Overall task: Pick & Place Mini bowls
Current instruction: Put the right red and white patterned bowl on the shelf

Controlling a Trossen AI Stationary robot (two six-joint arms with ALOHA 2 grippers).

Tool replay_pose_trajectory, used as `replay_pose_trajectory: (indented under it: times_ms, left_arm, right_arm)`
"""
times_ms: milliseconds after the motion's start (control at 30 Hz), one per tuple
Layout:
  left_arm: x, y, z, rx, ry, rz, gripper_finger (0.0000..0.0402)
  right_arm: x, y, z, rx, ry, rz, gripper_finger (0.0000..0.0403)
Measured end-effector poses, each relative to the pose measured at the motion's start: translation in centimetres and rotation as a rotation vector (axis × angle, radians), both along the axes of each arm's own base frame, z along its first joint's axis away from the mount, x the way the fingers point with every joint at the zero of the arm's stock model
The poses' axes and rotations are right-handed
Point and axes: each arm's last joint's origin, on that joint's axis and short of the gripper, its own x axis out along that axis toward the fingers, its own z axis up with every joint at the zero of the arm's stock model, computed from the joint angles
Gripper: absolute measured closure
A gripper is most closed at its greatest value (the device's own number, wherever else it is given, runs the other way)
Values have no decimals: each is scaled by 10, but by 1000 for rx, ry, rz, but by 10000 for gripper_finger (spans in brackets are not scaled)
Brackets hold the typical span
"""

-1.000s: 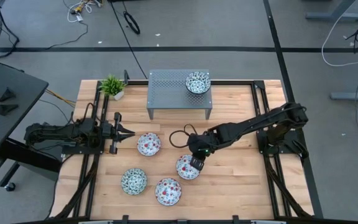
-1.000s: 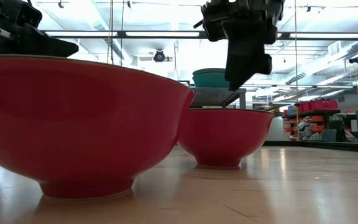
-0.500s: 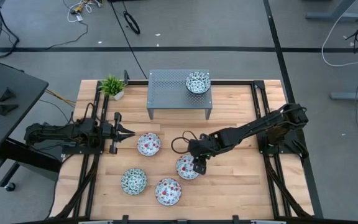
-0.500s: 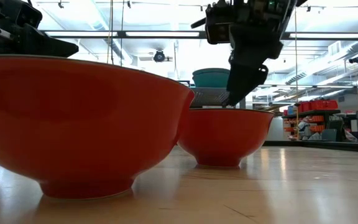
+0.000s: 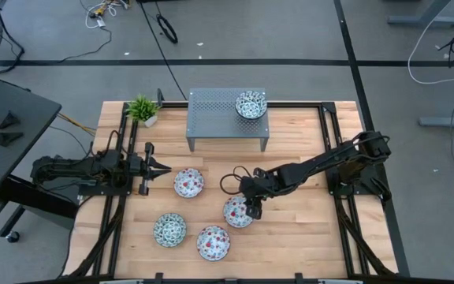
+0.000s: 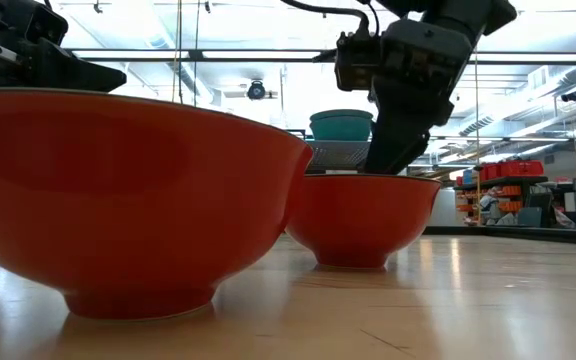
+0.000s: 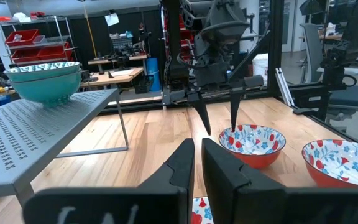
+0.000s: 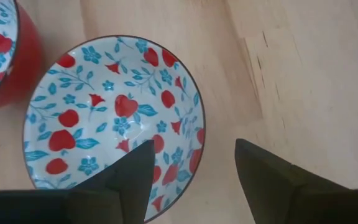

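Dropped lower since a sec ago & spread wider: right gripper (image 5: 250,210), down over the rim of one red bowl (image 5: 237,211); bowls unmoved. L to R across desk (image 5: 290,237): left gripper (image 5: 162,168) parked at left edge, fingers (image 7: 182,168) nearly together, holding nothing. Next, red bowl near desk centre (image 5: 188,182), green bowl (image 5: 169,229) and another red bowl (image 5: 213,242) toward the front edge, all loose on the wood. Then target bowl w/ right gripper's fingers (image 8: 135,171) wide apart, straddling its rim: one inside over the pattern, one outside over bare wood, not yet clamped. Up back, grey perforated stand (image 5: 211,106) w/ two nested green bowls on top (image 5: 251,104). Step in hand, prob.: pre-grasp on rim. Next move calls for closing on rim wall, lifting straight up, carrying to stand. Thin glazed rim, so slip possible if pinch is shallow.
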Motion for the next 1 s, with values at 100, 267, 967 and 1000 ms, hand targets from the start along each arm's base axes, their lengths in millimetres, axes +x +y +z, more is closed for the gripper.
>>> replay_pose_trajectory:
  times_ms: [100,267,967,1000]
  left_arm:
    - [0,0,0,0,0,0,365]
    - [0,0,0,0,0,0,365]
    - [0,0,0,0,0,0,365]
    - [0,0,0,0,0,0,365]
  right_arm:
    - [-1,-1,-3,-7,2,2,179]
    - [-4,-3,-8,-33,5,5,179]
    - [-5,-8,-16,74,-1,-56,237]
    - [-5,-8,-16,74,-1,-56,243]
